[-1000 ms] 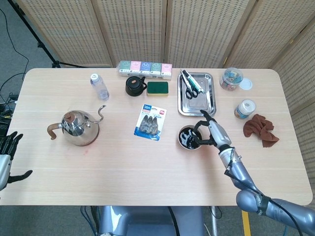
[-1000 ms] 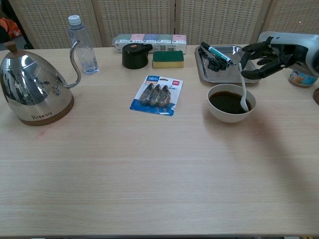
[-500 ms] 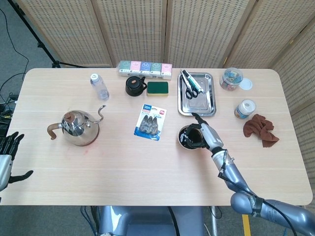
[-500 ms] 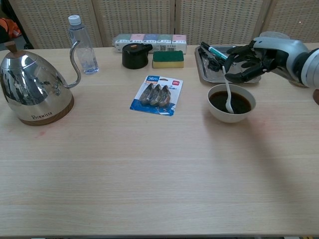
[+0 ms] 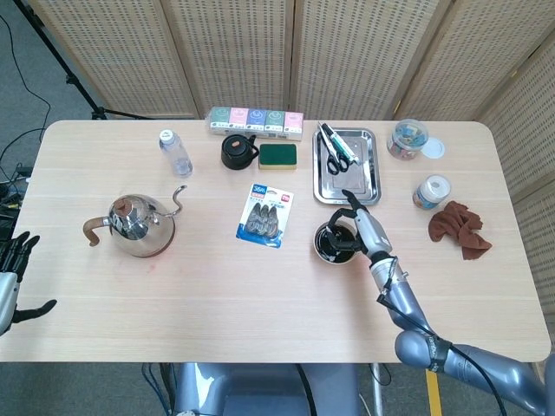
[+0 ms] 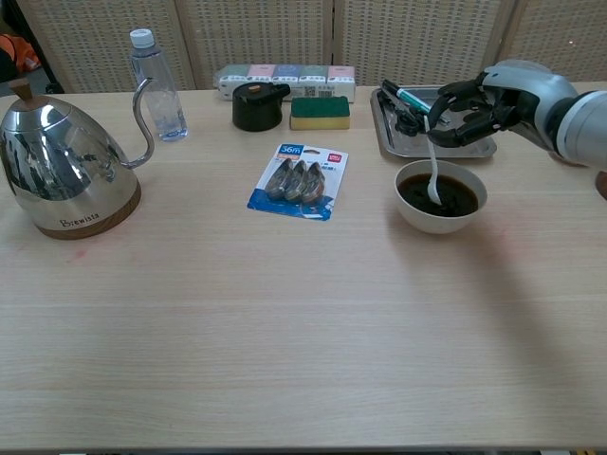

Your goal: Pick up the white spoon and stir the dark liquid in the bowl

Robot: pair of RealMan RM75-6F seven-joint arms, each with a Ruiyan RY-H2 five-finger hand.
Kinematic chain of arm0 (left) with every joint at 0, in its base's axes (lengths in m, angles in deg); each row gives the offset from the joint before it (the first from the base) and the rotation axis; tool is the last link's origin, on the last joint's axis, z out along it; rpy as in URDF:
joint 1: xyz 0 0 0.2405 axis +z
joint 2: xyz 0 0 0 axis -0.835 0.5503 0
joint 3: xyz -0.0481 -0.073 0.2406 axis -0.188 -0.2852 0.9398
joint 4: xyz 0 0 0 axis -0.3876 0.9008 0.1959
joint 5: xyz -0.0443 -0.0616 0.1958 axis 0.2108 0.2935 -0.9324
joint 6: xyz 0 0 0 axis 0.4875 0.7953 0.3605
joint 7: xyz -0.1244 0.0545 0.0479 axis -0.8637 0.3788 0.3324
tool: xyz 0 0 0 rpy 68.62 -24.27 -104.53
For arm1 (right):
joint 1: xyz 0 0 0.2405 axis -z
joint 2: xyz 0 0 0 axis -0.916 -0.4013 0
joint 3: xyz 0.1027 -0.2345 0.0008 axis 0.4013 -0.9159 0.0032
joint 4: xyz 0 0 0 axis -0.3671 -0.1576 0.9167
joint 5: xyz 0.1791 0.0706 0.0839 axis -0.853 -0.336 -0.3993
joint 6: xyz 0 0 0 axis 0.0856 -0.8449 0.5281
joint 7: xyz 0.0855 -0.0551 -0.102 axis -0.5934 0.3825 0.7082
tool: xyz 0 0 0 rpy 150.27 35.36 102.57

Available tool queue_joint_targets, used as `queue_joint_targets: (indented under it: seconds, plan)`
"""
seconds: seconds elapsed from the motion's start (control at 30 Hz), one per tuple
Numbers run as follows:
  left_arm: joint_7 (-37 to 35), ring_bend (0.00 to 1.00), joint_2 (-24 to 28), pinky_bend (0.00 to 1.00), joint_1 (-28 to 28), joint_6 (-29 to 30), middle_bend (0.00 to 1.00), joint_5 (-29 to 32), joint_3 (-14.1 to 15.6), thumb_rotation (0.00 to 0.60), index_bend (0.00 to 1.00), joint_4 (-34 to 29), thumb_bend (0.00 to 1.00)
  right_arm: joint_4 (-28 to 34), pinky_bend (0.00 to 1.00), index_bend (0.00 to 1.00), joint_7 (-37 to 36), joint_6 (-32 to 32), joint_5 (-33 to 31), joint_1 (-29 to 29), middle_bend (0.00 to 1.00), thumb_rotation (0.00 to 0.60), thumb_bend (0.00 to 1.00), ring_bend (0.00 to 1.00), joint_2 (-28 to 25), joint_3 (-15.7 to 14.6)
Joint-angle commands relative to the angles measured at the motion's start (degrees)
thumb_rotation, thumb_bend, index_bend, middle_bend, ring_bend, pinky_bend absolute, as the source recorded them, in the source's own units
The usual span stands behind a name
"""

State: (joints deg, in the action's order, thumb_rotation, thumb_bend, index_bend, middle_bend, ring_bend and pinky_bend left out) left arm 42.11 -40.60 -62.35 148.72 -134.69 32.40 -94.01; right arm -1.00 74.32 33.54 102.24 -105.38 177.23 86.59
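On the light wood tabletop (image 6: 285, 322), the right hand (image 6: 471, 100) reaches in from the right and holds the white spoon (image 6: 432, 171) by the top of its handle, just above the white bowl (image 6: 440, 196). The spoon hangs nearly upright with its tip dipped in the dark liquid (image 6: 446, 193). Just beyond the bowl lies a metal tray (image 6: 391, 133) with pens and scissors. To the left of the bowl rests a blue pack of clips (image 6: 299, 180). Farther back stand a black lidded pot (image 6: 258, 105), a green sponge (image 6: 320, 112) and a row of pastel boxes (image 6: 285, 76). At far left stand a steel gooseneck kettle (image 6: 62, 171) and a clear water bottle (image 6: 156, 85).
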Motion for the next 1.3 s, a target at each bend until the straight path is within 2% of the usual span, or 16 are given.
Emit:
queue_joint_targets:
  seconds: [0.03,0.1,0.17,0.23,0.33,0.6,0.63,0.7,0.93,0.97,1.03,1.3]
  plan:
    - [0.06,0.0,-0.01,0.0,0.03,0.05,0.0,0.02,0.0,0.6,0.0,-0.05,0.0,0.5,0.0,0.52,0.43,0.15,1.29,0.47,0.0,0.6,0.5,0.0,-1.15,-0.7]
    - [0.15,0.0,-0.04,0.0,0.0,0.01,0.0,0.07,-0.03,0.6,0.0,-0.05,0.0,0.85,0.0,0.43,1.86,-0.01,3.58,0.8,0.0,0.6,0.45,0.0,-2.41,-2.07]
    - [0.24,0.0,-0.08,0.0,-0.04,-0.12,0.0,0.11,0.01,0.6,0.0,-0.03,0.0,2.21,0.0,0.29,1.44,-0.03,4.11,1.36,0.0,0.6,0.34,0.0,-3.5,-2.16]
    - [0.28,0.0,-0.08,0.0,-0.07,-0.18,0.0,0.09,0.04,0.6,0.0,-0.05,0.0,3.24,0.0,0.15,0.9,0.11,4.41,1.74,0.0,0.6,0.18,0.0,-4.38,-2.09]
    - [0.28,0.0,-0.08,0.0,-0.07,-0.17,0.0,0.03,0.06,0.6,0.0,-0.07,0.0,4.22,0.0,0.05,0.71,-0.34,5.53,2.22,0.0,0.6,0.07,0.0,-5.46,-2.14]
    - [-0.41,0.0,0.24,0.0,0.26,0.48,0.0,-0.37,0.12,0.6,0.0,-0.24,0.0,9.21,0.0,0.04,-0.46,-4.61,11.17,5.53,0.0,0.6,0.02,0.0,-9.76,-2.98]
    - [-0.6,0.0,0.32,0.0,0.36,0.68,0.0,-0.51,0.15,0.6,0.0,-0.26,0.0,10.28,0.0,0.04,-0.86,-6.0,13.4,6.73,0.0,0.6,0.01,0.0,-11.07,-3.66]
    - [-0.46,0.0,0.32,0.0,0.69,1.26,0.0,-0.98,0.39,0.6,0.0,-0.34,0.0,10.98,0.0,0.02,1.12,-12.08,20.76,11.21,0.0,0.6,0.0,0.0,-15.01,-7.64]
    - [4.85,0.0,-1.02,0.0,2.4,4.77,0.0,-0.09,0.12,0.6,0.0,-1.02,0.0,4.91,0.0,0.0,3.54,-23.37,32.66,17.59,0.0,0.6,0.0,0.0,-16.5,-13.44]
    - [6.25,0.0,-0.9,0.0,3.09,5.21,0.0,0.24,0.62,0.6,0.0,-2.14,0.0,2.73,0.0,0.0,4.6,-27.35,35.07,20.05,0.0,0.6,0.0,0.0,-16.74,-15.09]
    - [6.87,0.0,-0.34,0.0,3.52,5.34,0.0,0.01,1.14,0.6,0.0,-3.53,0.0,0.34,0.0,0.0,4.18,-31.42,37.62,22.57,0.0,0.6,0.0,0.0,-16.16,-16.63]
    - [6.26,0.0,0.19,0.0,3.88,5.88,0.0,-2.2,1.89,0.6,0.0,-3.85,0.0,-2.67,0.0,0.0,2.89,-36.47,39.54,26.94,0.0,0.6,0.0,0.0,-15.18,-18.52]
